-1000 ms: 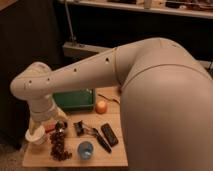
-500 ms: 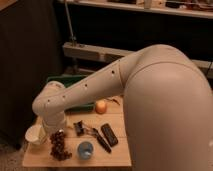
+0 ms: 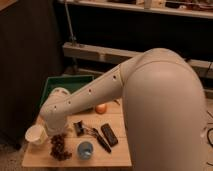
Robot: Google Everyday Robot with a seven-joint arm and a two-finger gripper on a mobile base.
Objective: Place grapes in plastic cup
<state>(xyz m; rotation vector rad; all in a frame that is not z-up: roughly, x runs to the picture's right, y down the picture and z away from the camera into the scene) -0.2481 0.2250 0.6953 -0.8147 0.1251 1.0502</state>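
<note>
Where grapes [image 3: 60, 148] lie on the wooden table [image 3: 116, 156], the end effector [image 3: 55, 133] hovers, grip unclear.

White cup [image 3: 36, 135], green tray [image 3: 50, 87], orange fruit [image 3: 101, 108], dark flat bar [image 3: 109, 135], on a wooden table [image 3: 117, 157].

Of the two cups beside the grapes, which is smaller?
The light blue cup, right of the grapes; the white cup is larger. The pincer hangs over the grapes.
</note>
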